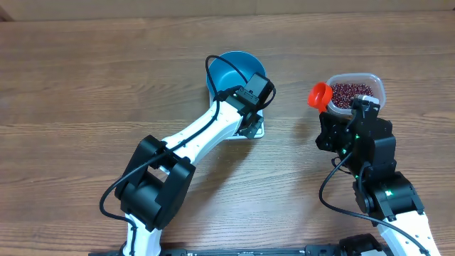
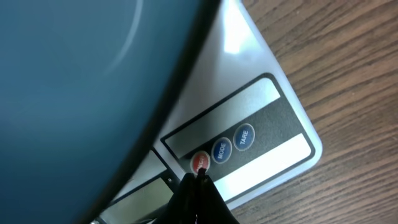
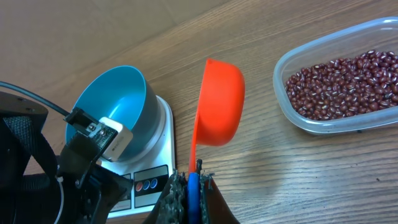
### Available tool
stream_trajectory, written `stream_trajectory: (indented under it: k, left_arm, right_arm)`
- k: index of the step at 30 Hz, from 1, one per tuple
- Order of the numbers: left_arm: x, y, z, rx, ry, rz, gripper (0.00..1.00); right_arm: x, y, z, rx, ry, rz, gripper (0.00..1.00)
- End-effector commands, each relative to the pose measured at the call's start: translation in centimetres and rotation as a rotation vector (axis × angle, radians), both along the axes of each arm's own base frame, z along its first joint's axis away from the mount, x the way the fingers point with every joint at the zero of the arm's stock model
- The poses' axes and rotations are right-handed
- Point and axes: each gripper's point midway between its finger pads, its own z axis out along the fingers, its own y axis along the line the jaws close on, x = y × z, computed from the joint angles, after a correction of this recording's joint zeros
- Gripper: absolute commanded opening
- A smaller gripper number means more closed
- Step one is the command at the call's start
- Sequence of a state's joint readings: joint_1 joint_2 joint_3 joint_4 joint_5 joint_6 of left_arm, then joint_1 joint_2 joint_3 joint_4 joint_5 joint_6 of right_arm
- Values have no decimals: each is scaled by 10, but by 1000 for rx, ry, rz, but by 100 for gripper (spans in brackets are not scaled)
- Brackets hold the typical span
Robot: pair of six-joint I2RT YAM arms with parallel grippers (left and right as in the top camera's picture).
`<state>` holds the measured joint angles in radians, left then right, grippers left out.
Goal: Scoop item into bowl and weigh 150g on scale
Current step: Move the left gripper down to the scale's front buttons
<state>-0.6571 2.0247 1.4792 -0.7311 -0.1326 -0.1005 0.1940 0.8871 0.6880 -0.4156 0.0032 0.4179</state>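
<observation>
Centrally placed landmark: the scale (image 1: 257, 131), white, flat on the wooden table (image 1: 85, 85), its button panel along the edge nearest the robot.
Bowl (image 1: 234, 71): teal-blue, standing on the scale's platform and covering most of it; the inside shows plain blue.
Left gripper (image 2: 198, 177): jaws closed together with nothing between them; the joined tip rests on the red button (image 2: 200, 162) at the end of the scale's button row, beside two blue buttons marked MODE and TARE.
Right gripper (image 3: 193, 180): clamped on the handle of the orange scoop (image 3: 221, 102), off the scale's right side.
Scoop: held above the table between the scale and the tub (image 3: 292, 118), near the tub's rim; whether it carries anything cannot be told.
Beans (image 3: 342, 84): dark red-brown, heaped in the clear plastic tub, which stands well to the right of the scale.
</observation>
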Motion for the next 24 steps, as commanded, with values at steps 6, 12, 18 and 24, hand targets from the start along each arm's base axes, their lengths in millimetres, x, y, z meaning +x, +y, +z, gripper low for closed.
stream_trajectory:
  k: [6,12,18,24]
  left_arm:
    - [4,-2,-2,15,-14,-15,4]
    - [4,-1,-2,16,-12,-15,4]
    - [5,-2,-2,11,-16,-11,4]
    - [4,-2,-9,1,-20,-5,4]
  right_arm:
    - [3,-1,19,5,-52,2,4]
    - [3,-1,20,6,-53,2,4]
    - [3,-1,19,6,-51,2,4]
    - [2,3,19,15,-49,18,4]
